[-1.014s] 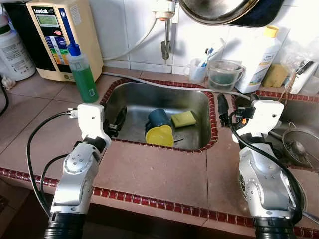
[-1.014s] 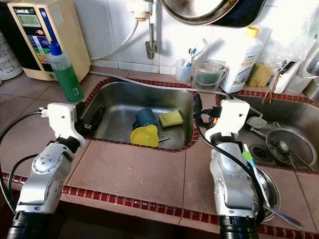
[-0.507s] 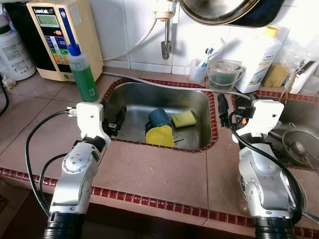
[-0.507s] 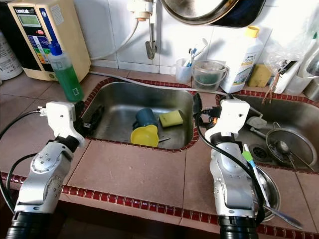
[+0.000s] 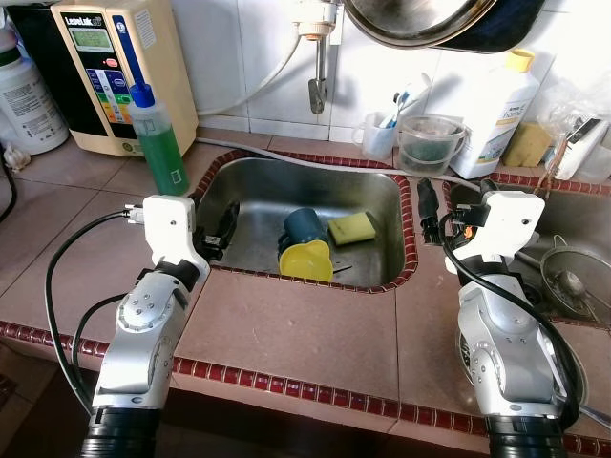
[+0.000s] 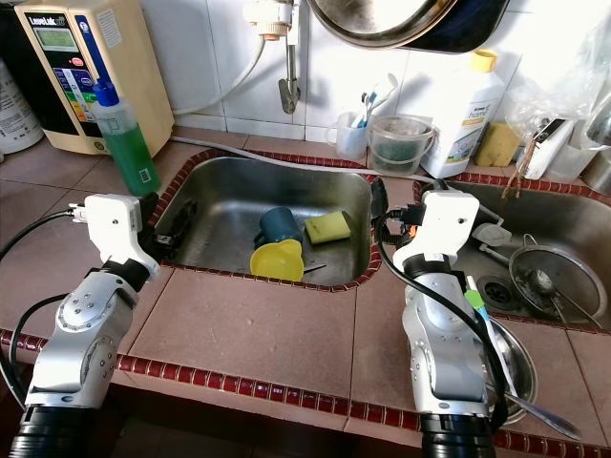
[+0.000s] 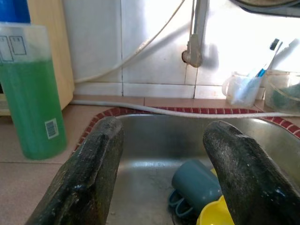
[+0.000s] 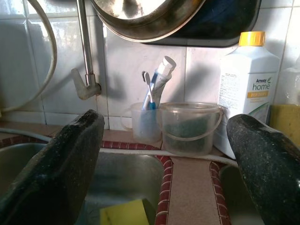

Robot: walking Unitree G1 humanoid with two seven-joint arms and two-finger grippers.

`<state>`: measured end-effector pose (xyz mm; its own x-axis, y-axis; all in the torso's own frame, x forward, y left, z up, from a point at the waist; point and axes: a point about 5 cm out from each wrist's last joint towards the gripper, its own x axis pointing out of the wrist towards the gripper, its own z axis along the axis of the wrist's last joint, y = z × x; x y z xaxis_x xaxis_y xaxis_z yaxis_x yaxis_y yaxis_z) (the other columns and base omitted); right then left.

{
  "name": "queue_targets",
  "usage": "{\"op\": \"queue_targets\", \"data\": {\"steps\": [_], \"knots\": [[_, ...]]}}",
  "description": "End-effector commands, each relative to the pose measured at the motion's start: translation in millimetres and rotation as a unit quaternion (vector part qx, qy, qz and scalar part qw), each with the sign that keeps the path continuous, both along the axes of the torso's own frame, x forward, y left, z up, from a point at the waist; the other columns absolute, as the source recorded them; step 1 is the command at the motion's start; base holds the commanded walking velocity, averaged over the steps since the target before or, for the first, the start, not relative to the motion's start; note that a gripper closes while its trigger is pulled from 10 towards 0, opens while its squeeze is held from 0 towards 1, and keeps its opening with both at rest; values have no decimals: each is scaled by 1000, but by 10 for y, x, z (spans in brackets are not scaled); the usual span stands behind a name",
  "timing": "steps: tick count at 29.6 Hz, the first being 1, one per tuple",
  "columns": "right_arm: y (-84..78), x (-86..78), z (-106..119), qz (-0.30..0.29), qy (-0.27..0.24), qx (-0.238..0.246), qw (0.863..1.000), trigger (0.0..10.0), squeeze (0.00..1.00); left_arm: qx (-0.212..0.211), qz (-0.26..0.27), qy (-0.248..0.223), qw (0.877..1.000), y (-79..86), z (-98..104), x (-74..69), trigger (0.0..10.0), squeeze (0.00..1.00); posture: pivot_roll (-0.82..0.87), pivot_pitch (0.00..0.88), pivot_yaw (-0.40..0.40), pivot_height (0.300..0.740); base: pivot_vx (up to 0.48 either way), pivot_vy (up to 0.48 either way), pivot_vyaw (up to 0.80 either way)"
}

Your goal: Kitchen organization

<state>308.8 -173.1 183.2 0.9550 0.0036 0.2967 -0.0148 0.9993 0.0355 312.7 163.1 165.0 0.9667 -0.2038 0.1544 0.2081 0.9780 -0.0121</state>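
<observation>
1. Left claw (image 5: 227, 225) released, fingers spread, poised at the left rim of the sink (image 5: 377, 191); right claw (image 5: 427, 212) likewise released, over the tiled strip at the sink's right rim.
2. Likely step: reaching into the basin for the blue cup (image 5: 305, 227), lying on its side mid-basin, touching the yellow cup (image 5: 307, 260) just nearer and with the yellow sponge (image 5: 352, 227) just right of it.
3. Best done by lowering the left claw past the rim, then closing across the blue cup's body, clear of the yellow one.
4. Steel basin probably wet and slippery, so a firm grip advisable.
5. Brown-tiled tabletop (image 5: 286, 334) with red edging; green soap bottle (image 5: 158, 143) at far left; toothbrush cup (image 5: 380, 134) and clear tub (image 5: 428, 143) against the white-tiled wall.
</observation>
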Motion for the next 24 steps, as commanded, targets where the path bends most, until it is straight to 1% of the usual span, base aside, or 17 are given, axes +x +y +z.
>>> {"op": "queue_targets", "data": {"steps": [1,8,9,19,24], "knots": [[-22,-5,17,-3,-3,-2,1000,10000,0,1,2,-5,1000,16,34,-13,10000,0,-122,32,29,740,0,0,0],[-11,-17,13,-1,-2,-2,1000,10000,0,0,-2,-4,1000,-4,32,-16,10000,0,-128,32,29,740,0,0,0],[-12,-15,19,-2,-3,-1,1000,10000,0,1,-3,-4,1000,-6,37,-11,10000,0,-126,44,29,740,0,0,0],[-47,-26,47,-13,-5,2,1000,10000,0,3,0,-3,1000,20,65,11,10000,0,-130,63,38,740,0,0,0],[-49,-30,59,-12,-6,1,1000,10000,0,6,-4,-5,1000,7,77,9,10000,0,-130,70,40,740,0,0,0]]}}
